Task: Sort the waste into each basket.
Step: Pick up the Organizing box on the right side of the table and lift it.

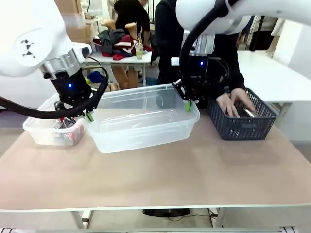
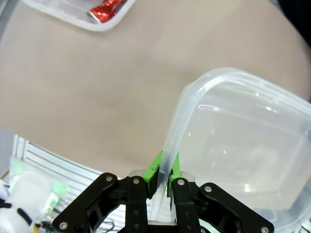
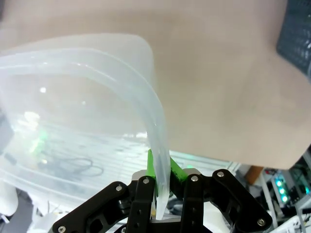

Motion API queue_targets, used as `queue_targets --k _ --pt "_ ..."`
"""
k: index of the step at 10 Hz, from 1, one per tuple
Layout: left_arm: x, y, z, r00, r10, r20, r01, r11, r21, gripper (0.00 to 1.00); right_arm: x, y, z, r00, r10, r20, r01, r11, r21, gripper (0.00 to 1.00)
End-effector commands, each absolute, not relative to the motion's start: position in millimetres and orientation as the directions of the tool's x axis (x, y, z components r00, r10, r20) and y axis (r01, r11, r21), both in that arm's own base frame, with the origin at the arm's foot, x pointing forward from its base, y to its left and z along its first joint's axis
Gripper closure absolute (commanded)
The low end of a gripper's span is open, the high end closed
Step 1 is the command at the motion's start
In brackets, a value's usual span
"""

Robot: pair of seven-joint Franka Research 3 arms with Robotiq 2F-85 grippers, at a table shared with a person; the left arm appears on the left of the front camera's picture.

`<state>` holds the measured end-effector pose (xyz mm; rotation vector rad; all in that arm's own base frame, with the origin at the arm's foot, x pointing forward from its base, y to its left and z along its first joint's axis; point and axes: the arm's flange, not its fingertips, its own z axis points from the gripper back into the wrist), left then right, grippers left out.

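Waste sorting has begun: several things, some red, lie in your small left tub (image 1: pixel 43 133). Both grippers, left (image 1: pixel 89 115) and right (image 1: pixel 187 105), pinch the empty tub's (image 1: pixel 146 131) rim.

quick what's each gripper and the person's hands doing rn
Left gripper: shut on the big clear tub's rim.
Right gripper: shut on the same tub's opposite rim.
Person's hands: reaching into the dark basket; grip cannot be told.

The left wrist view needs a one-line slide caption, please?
Left gripper clamps the rim of the large empty clear tub above the table.
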<state>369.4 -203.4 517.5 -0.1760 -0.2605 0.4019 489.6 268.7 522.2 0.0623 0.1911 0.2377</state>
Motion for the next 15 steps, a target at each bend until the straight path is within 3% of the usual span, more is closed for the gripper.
queue_targets --k 1,4,7,11,15 --pt "383.2 -210.5 521.9 0.831 0.451 0.326 -0.395 0.891 -0.225 0.94 467.2 231.3 523.9 0.953 0.146 -0.265 -0.137 0.989 0.053 0.95" --pt "400.1 -234.9 527.3 0.872 0.369 0.321 -0.318 0.926 -0.201 0.94 436.1 210.9 515.1 0.960 -0.064 -0.271 0.082 0.995 0.056 0.95" --pt "379.4 -245.8 522.5 0.897 0.335 0.287 -0.284 0.936 -0.207 0.94 452.8 207.3 497.5 0.925 -0.277 -0.260 0.306 0.949 0.076 0.95" --pt "379.4 -245.8 522.5 0.897 0.335 0.287 -0.284 0.936 -0.207 0.94 485.7 206.3 472.2 0.886 -0.261 -0.382 0.300 0.953 0.046 0.95" --pt "379.8 -253.4 510.6 0.918 0.292 0.268 -0.250 0.952 -0.178 0.94 483.2 208.4 467.1 0.910 -0.218 -0.352 0.252 0.966 0.052 0.95"
